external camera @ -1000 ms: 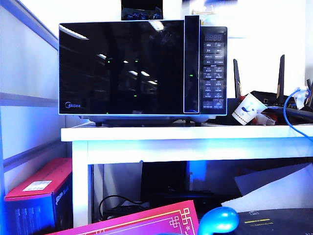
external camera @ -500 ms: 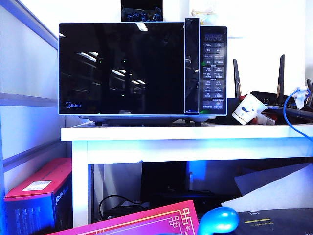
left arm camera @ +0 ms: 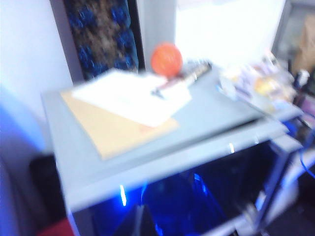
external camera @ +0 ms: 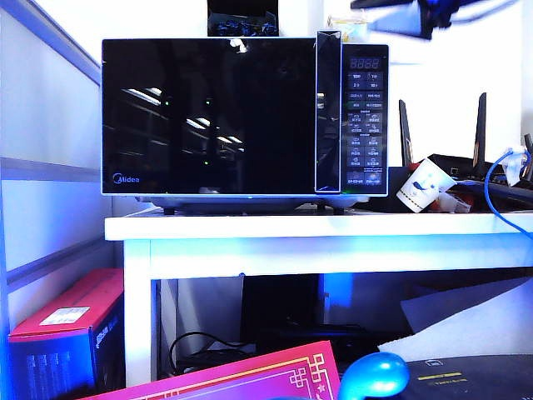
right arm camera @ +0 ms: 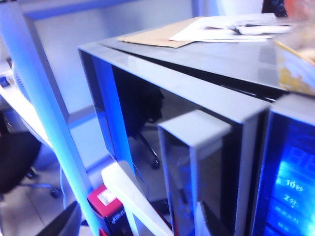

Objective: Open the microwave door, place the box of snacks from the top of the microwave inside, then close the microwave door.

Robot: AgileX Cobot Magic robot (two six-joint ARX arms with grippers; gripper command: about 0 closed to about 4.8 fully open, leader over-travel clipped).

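Presently the microwave door point(external camera: 208, 117) is slightly ajar, nothing done; my right gripper point(external camera: 416, 18), at one o'clock, grip unreadable; left gripper unseen.

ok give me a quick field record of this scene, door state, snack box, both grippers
microwave door: ajar, standing out from the microwave panel
box of snacks: on the microwave top, right end above the button panel
also on top: tan envelope, white papers, orange ball
left gripper: not visible; its camera looks down over the microwave top
right gripper: visible; its camera is near the door handle
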